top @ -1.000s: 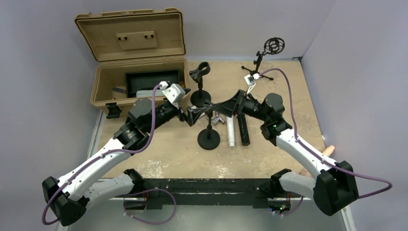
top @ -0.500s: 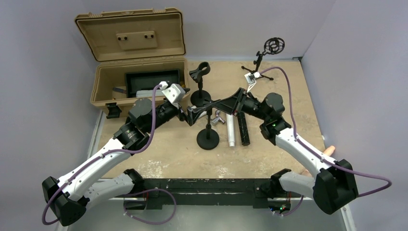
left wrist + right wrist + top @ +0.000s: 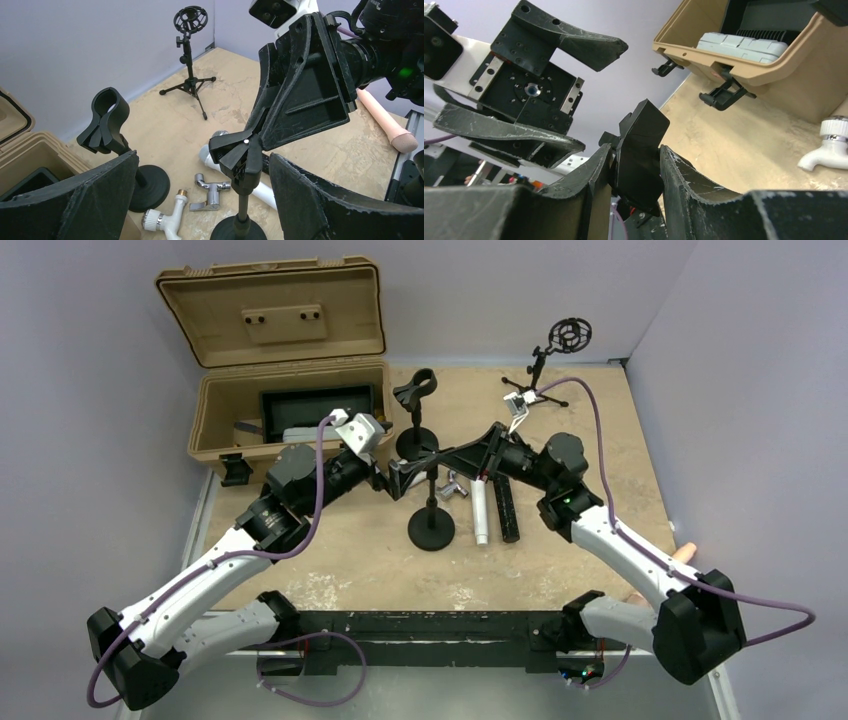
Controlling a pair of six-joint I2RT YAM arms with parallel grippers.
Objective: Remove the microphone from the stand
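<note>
- The clip (image 3: 239, 156) at the top of the stand (image 3: 432, 530) is pinched by the right gripper (image 3: 636, 167). Its fingers (image 3: 704, 200) are pressed against both sides of the black clip body, as the right wrist view shows plainly.
- The grip is taken high, on the holder rather than the pole. This is presumably so that the holder is steadied at the point where a microphone would be seated.
- The left gripper (image 3: 204, 165) is held just beside the same stand with its fingers (image 3: 90, 200) spread to the full. Nothing is held between them, and the pole is seen through the gap, untouched.
- The wide spread is judged to leave room either to receive a barrel or to brace the stand while the clip is worked.
- No microphone can be made out in the pinched clip.
- What is taken to be the microphone (image 3: 480, 510) is a white barrel with a grey mesh head. It lies flat on the table (image 3: 350, 555), just beside the stand's round base and apart from the clip.
- A black bar (image 3: 505, 510) lies alongside the white barrel. Whether it is a second microphone cannot be told.
- If the white barrel is the task's thing, the removal is judged to be done already, and the hold on the clip serves only to steady or reset the stand.
</note>
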